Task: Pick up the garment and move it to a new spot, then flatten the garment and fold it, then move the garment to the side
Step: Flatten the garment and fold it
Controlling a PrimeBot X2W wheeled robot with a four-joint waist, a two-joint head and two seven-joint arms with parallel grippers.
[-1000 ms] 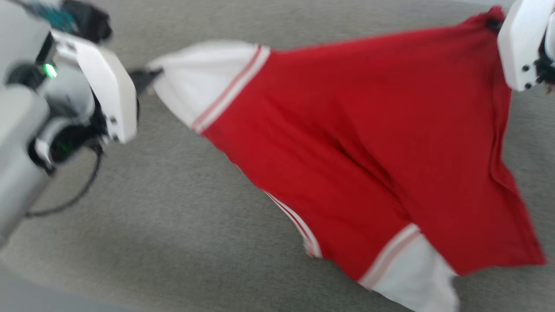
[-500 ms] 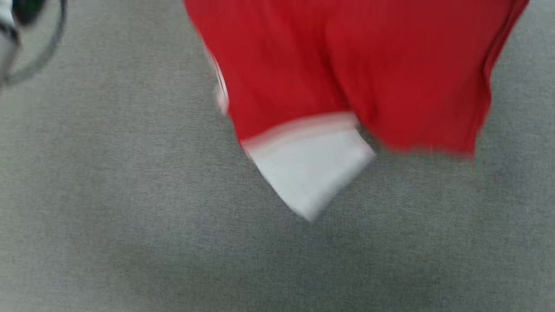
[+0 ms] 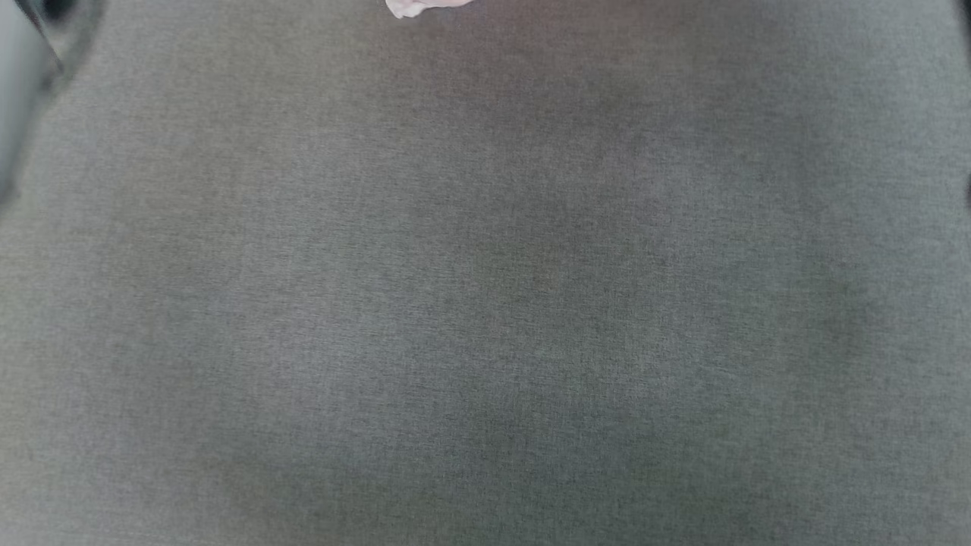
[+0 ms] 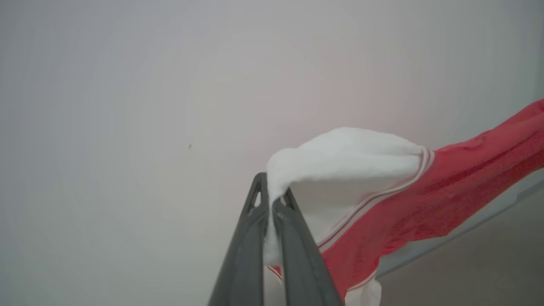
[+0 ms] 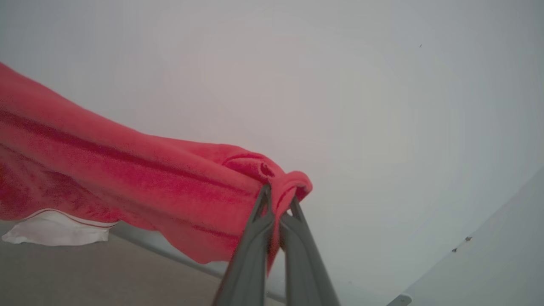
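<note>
The garment (image 4: 408, 199) is a red shirt with white sleeves and striped trim, held up in the air between my two arms. In the left wrist view my left gripper (image 4: 272, 199) is shut on the edge of a white sleeve, and the red body stretches away to the right. The right wrist view has my right gripper (image 5: 278, 199) shut on a bunched red corner of the garment (image 5: 127, 178), which sags to the left with a white sleeve hanging at its far end. A small white tip of the garment (image 3: 417, 6) peeks in at the head view's top edge.
Grey fabric surface (image 3: 485, 303) spreads below in the head view. A pale wall (image 4: 127, 106) stands behind the lifted cloth in both wrist views, with the grey surface's edge (image 4: 467, 221) low down. A pale part of my left arm (image 3: 19, 91) sits at the head view's upper left.
The head view has swung down, so the garment slid up and out of the picture, leaving just a white tip at the top edge. Both grippers also left the frame.
</note>
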